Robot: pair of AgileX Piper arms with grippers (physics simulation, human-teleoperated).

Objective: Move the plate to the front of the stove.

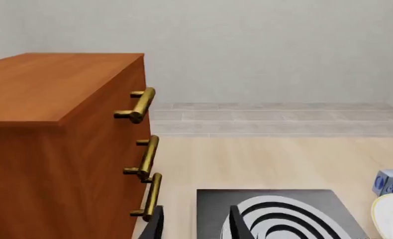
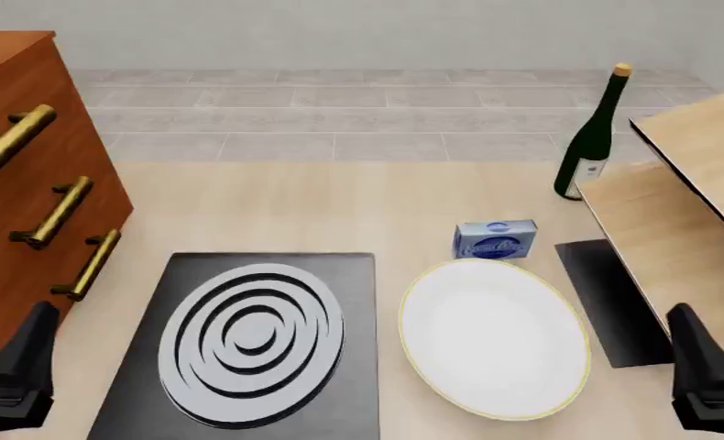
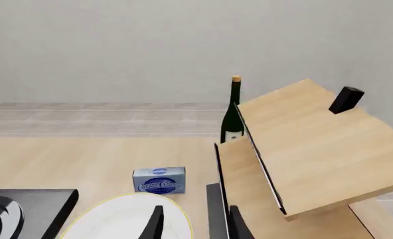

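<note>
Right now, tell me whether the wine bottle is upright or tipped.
Upright. The wine bottle stands on its base on the table, cork on top, leaning against nothing.

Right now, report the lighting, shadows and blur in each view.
Front view: flat even light, sharp, the plate casting hardly any shadow. Left wrist view: crisp, the stove free of glare. Right wrist view: equally sharp, soft shading under the wooden shelf.

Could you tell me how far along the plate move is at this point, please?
Nothing looks done yet: the plate lies on the table beside the stove, to its right in the front view, not in front of it. Nothing is in hand: the left gripper and right gripper hang at the near edge, both empty. Grasping, carrying and placing all remain.
</note>
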